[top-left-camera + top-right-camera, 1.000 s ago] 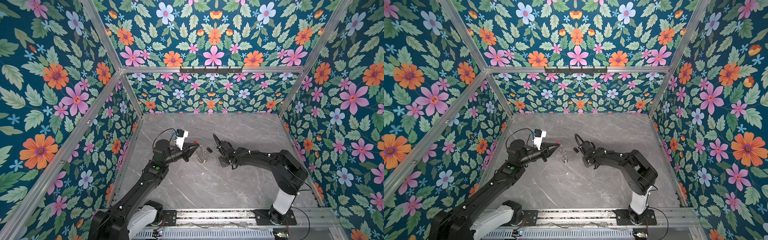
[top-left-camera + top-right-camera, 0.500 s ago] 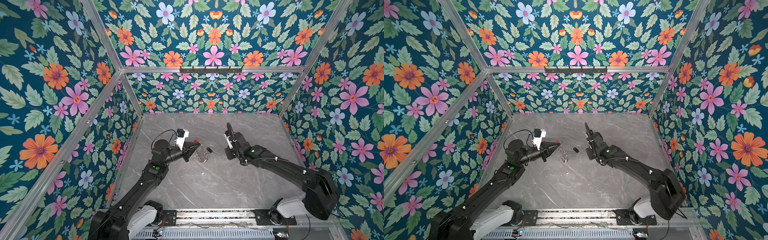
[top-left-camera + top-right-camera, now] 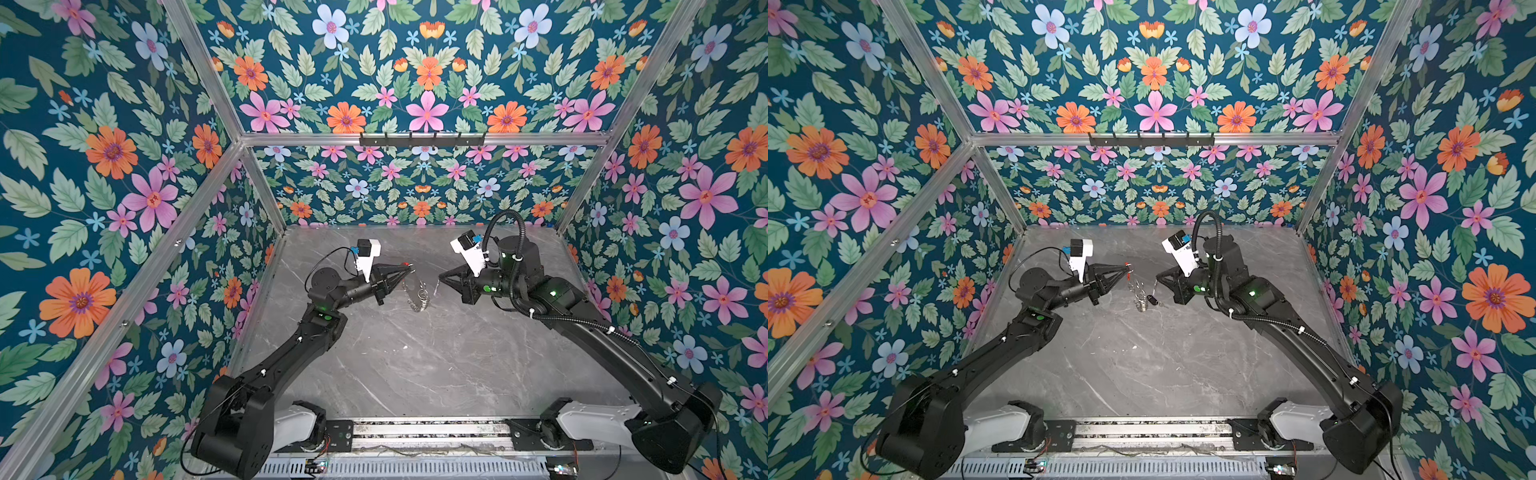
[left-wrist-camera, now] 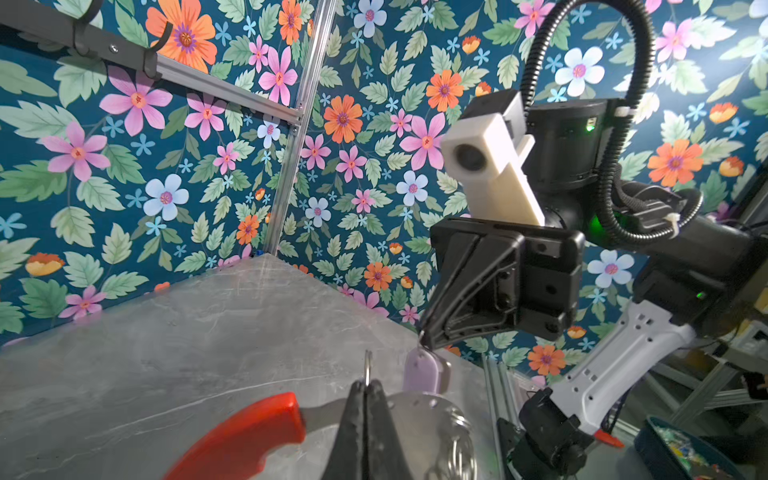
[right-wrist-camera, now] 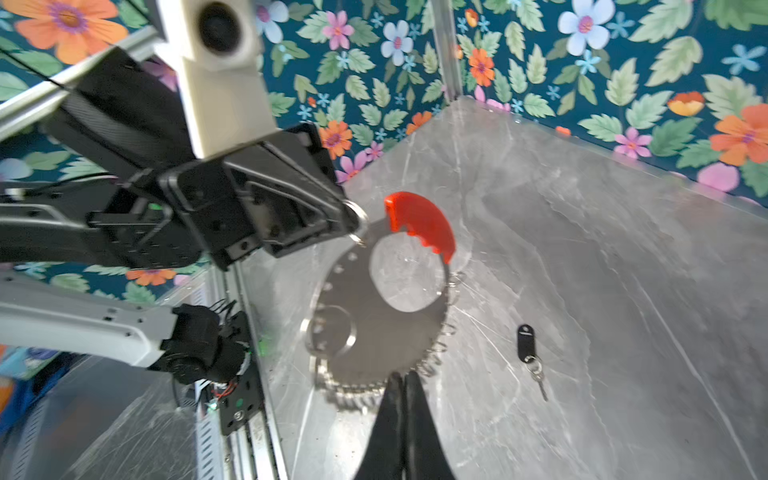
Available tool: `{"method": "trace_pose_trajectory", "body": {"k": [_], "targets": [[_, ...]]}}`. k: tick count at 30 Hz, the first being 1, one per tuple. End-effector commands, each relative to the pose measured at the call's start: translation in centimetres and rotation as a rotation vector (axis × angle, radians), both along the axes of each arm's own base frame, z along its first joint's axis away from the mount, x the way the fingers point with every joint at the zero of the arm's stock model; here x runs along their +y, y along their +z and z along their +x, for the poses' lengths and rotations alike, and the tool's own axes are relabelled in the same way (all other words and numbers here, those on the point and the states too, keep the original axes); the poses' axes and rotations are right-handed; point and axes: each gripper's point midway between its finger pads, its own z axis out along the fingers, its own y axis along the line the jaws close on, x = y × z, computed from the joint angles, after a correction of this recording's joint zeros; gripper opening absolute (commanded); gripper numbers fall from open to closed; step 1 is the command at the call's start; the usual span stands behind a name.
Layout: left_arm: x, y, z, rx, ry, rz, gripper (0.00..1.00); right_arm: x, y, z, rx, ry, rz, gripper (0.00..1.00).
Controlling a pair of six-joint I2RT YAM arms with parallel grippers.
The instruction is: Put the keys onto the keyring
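Left gripper (image 4: 365, 390): I have it clamped on the keyring (image 5: 374, 332), beside its red section.
Right gripper (image 4: 426, 343): closed, lilac key (image 4: 424, 372) dangling from it, near the keyring.
Progress: neither key looks threaded; black key (image 5: 525, 341) lies on the table (image 5: 602, 257).

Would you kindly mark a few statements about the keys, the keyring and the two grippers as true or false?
1. The left gripper is shut on the keyring. True.
2. The black key hangs from the keyring. False: it lies on the table, apart from the keyring.
3. The lilac key hangs from the right gripper. True.
4. The right gripper's jaws are open. False: they are shut on the lilac key.
5. The keyring's coloured section is blue. False: it is red.
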Motion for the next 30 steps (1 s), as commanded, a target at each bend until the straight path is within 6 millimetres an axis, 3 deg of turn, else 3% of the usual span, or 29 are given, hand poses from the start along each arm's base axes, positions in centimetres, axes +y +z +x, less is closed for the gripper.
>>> {"method": "trace_pose_trajectory", "body": {"k": [1, 7, 30], "targets": [[-0.1, 2.7, -0.7, -0.030, -0.044, -0.097, 0.00, 1.2, 1.4, -1.2, 0.015, 0.105, 0.046, 0.00], [-0.8, 2.9, -0.8, -0.029, -0.059, -0.101, 0.00, 2.4, 3.0, -0.4, 0.009, 0.143, 0.078, 0.00], [-2.0, 2.1, -1.0, -0.010, -0.059, -0.029, 0.00, 3.5, 3.3, 1.3, 0.004, 0.125, 0.037, 0.00]]}}
